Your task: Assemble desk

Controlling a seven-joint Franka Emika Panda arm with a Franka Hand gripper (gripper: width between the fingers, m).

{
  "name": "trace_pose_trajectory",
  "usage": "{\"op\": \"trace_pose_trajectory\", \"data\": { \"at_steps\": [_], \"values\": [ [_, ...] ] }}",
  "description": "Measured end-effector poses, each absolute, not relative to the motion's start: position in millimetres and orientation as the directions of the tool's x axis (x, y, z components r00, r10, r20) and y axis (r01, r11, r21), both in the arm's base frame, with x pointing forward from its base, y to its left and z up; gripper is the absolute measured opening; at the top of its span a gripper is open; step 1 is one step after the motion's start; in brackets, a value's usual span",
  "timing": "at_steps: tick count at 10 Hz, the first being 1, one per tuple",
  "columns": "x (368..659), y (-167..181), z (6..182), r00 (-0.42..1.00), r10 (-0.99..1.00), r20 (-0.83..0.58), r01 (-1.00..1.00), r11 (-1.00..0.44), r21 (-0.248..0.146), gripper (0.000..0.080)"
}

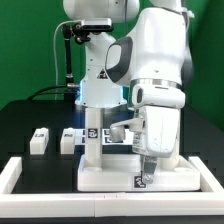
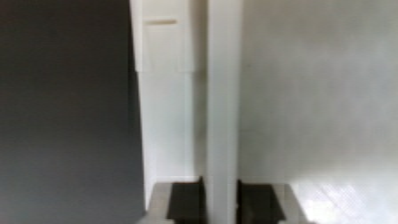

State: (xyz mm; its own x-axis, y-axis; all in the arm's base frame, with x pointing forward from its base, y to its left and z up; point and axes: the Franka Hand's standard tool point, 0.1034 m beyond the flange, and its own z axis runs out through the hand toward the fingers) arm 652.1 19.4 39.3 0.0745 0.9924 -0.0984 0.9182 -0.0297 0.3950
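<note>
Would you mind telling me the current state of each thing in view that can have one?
tool: shut on the desk top's raised rim.
desk top: lying flat, rim up, gripped at one edge.
first leg: loose on the table, apart from the desk top.
second leg: loose beside the first leg, not attached.
third leg: upright at the desk top's far edge; attachment unclear.

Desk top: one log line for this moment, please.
gripper: jaws shut on desk top rim | desk top: lying flat | legs: two loose, at the exterior view's left
</note>
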Motion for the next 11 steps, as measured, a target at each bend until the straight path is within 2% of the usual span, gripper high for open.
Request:
{"op": "trace_pose_trajectory", "data": {
  "at_steps": [2,4,7,11],
  "values": [
    [653.7,29.4,36.2,0.052,0.994,-0.094,0.911,-0.009,0.413,0.0089],
    [661.0,38.3,32.9,0.059,0.994,-0.094,0.911,-0.016,0.412,0.0094],
    [664.4,37.1,29.0,0.104,0.988,-0.114,0.933,-0.057,0.355,0.0097],
    [664.1,36.8,29.3,0.105,0.988,-0.115,0.934,-0.059,0.352,0.0097]
  ]
}}
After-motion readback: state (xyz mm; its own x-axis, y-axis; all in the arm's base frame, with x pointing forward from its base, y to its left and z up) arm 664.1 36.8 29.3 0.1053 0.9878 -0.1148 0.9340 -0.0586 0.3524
